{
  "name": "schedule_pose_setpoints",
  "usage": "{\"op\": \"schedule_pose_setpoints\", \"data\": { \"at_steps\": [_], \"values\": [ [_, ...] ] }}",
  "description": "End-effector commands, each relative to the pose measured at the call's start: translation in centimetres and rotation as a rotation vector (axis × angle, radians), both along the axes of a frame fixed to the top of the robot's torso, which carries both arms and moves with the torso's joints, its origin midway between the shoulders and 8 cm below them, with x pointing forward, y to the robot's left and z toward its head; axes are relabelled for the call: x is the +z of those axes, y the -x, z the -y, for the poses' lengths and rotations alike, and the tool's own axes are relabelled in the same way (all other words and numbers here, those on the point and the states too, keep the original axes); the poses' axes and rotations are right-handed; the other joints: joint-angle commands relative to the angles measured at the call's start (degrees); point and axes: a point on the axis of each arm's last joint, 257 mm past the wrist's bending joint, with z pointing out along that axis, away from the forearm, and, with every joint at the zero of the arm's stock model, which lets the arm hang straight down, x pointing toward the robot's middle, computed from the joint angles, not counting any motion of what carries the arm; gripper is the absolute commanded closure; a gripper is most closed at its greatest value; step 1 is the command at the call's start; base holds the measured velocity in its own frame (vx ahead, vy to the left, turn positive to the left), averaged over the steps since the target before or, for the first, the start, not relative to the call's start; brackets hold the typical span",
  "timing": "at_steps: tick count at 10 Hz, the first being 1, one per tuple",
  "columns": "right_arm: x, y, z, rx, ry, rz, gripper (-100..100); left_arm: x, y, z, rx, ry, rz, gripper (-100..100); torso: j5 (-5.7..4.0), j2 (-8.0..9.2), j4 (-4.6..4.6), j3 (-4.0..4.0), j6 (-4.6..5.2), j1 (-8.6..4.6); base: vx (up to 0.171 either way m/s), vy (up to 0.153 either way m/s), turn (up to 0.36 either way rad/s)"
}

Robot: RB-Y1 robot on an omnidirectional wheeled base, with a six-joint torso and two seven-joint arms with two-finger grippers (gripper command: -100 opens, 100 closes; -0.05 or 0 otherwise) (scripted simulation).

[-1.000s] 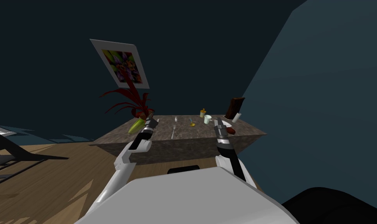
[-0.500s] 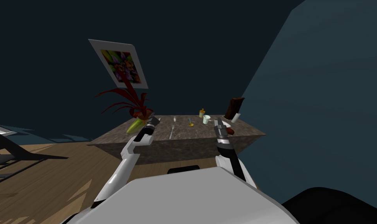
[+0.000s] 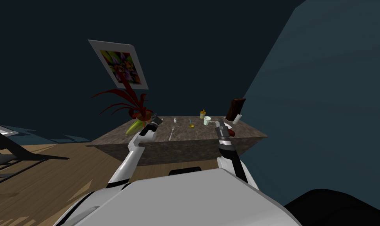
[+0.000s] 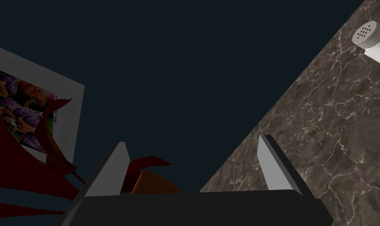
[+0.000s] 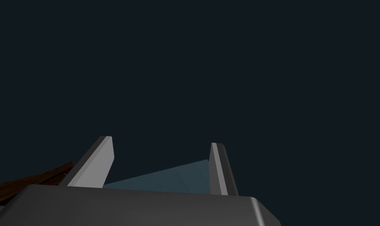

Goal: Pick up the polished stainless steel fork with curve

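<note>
A thin silver fork [image 3: 171, 133] lies on the dark marbled table [image 3: 193, 135], pointing away from me, near the middle of the top. My left gripper [image 3: 157, 117] hovers over the table's left part, left of the fork, tilted up toward the wall. Its fingers [image 4: 116, 166] stand wide apart with nothing between them; the left gripper [image 4: 191, 151] faces the table's edge and a shaker. My right gripper [image 3: 219, 123] hangs over the table's right side, open and empty; the right gripper [image 5: 161, 151] faces a dark wall.
A small white shaker [image 3: 175, 120] [image 4: 375, 39] stands beyond the fork. A red-leaved potted plant [image 3: 136, 106], a green-yellow object [image 3: 133, 127], a yellow item [image 3: 191, 125], a pale cup [image 3: 207, 120], a jar [image 3: 203, 113] and a brown block [image 3: 236, 108] ring the tabletop.
My left arm has stretched forward and up over the table, its gripper moving farther from me. The view shifted slightly right. The right arm has held still.
</note>
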Motion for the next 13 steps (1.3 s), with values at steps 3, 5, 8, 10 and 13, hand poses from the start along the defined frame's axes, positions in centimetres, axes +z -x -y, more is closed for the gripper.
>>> {"op": "schedule_pose_setpoints", "data": {
  "at_steps": [3, 5, 8, 10, 13],
  "values": [
    [0.0, 0.0, 0.0, 0.000, 0.000, 0.000, 0, -1.5, -2.2, -0.7, 0.019, 0.091, -0.091, -100, 0.00, -0.02, 0.00, -0.01, -0.01, -0.01, 0.009, -0.051, 0.017],
    [0.0, 0.0, 0.0, 0.000, 0.000, 0.000, 0, -2.4, -3.4, -1.0, 0.034, 0.148, -0.142, -100, 0.01, 0.01, 0.00, 0.00, -0.01, 0.05, 0.004, -0.045, 0.020],
    [0.0, 0.0, 0.0, 0.000, 0.000, 0.000, 0, -3.6, -5.3, -1.2, 0.059, 0.259, -0.218, -100, 0.01, -0.01, 0.00, 0.00, -0.01, 0.06, 0.008, -0.046, 0.026],
    [0.0, 0.0, 0.0, 0.000, 0.000, 0.000, 0, -4.4, -6.2, -1.1, 0.074, 0.317, -0.272, -100, 0.01, -0.01, -0.01, -0.01, -0.01, 0.06, 0.008, -0.042, 0.030],
    [0.0, 0.0, 0.0, 0.000, 0.000, 0.000, 0, -6.5, -6.8, -0.9, 0.100, 0.377, -0.357, -100, 0.01, -0.01, 0.00, 0.00, -0.01, 0.06, 0.009, -0.037, 0.029]
  ]
}}
